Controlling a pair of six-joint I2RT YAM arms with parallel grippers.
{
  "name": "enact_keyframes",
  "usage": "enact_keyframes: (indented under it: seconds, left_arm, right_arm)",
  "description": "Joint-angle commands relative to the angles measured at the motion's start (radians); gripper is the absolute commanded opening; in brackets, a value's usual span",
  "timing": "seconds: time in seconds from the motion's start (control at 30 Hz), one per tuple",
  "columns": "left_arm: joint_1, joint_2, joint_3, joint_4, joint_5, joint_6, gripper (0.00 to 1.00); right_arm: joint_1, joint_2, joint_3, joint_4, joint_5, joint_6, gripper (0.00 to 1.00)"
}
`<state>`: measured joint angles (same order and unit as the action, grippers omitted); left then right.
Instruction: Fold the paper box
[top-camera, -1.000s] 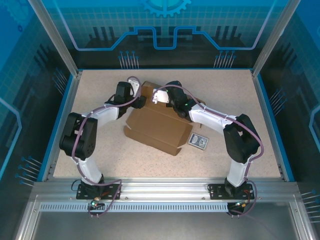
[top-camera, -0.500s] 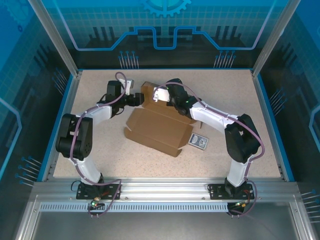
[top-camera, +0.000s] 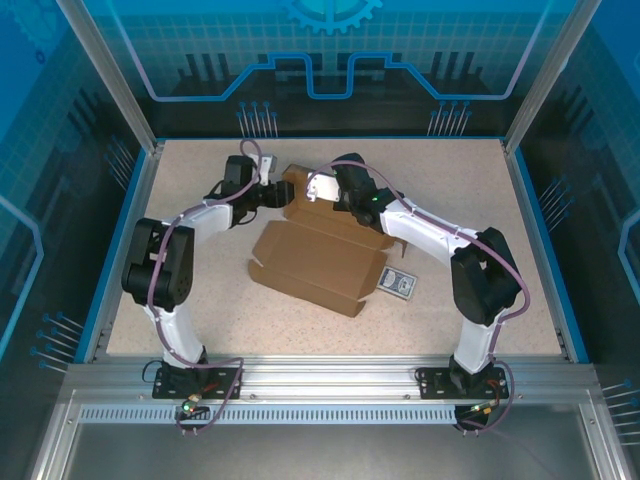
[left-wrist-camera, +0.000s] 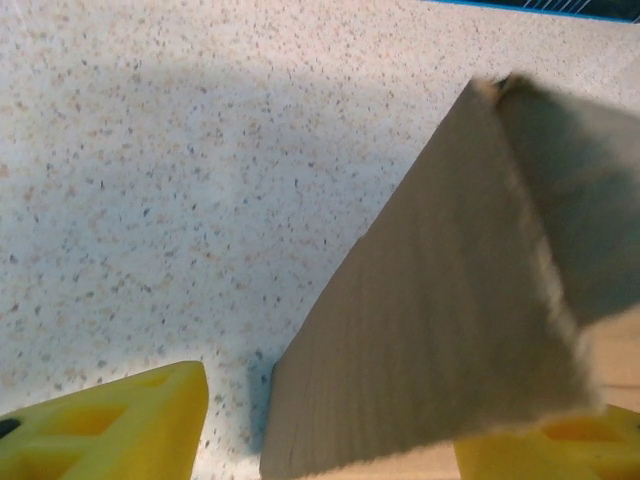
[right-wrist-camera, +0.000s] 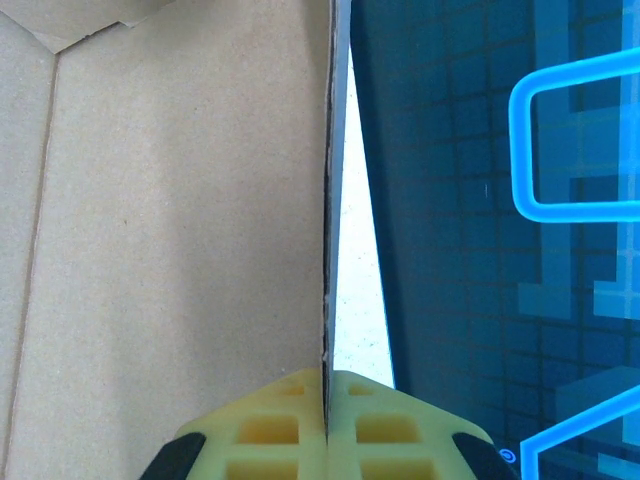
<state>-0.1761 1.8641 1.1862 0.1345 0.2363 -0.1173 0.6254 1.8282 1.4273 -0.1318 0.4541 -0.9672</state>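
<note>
Top view looks down from behind the arms on the whole surface (top-camera: 200, 300) — both wrist views press close to its paper box (top-camera: 315, 262).

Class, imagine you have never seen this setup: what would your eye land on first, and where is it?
The brown paper box lies in the middle of the table. At its far edge the right gripper pinches one panel, seen edge-on, while the left gripper stands open around a raised flap. A small blue card lies just right of the box.
</note>
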Motion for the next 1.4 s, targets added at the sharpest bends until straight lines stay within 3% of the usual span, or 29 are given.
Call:
enact_keyframes:
  seconds: [0.0,0.43,0.7,0.93,1.13,1.37]
  left_arm:
    - [-0.025,0.027,0.040,-0.018,-0.096,0.033,0.60]
    - [-0.040,0.062,0.036,0.062,-0.132,0.039,0.30]
    - [-0.053,0.047,0.029,0.080,-0.199,0.012,0.20]
    - [-0.056,0.038,0.025,0.083,-0.216,-0.064,0.10]
    - [-0.056,0.010,-0.030,0.136,-0.210,-0.018,0.08]
    - [-0.066,-0.021,-0.076,0.171,-0.180,0.049,0.08]
  right_arm:
    - [-0.007,0.014,0.037,-0.032,-0.015,0.015,0.00]
    - [-0.007,0.018,0.047,-0.041,-0.016,0.019,0.00]
    - [0.007,0.025,0.049,-0.027,-0.006,0.019,0.00]
    - [0.035,0.023,-0.012,0.095,0.065,-0.036,0.00]
    - [0.033,-0.002,-0.033,0.106,0.066,-0.013,0.00]
    - [0.036,-0.066,-0.016,0.010,-0.011,0.124,0.25]
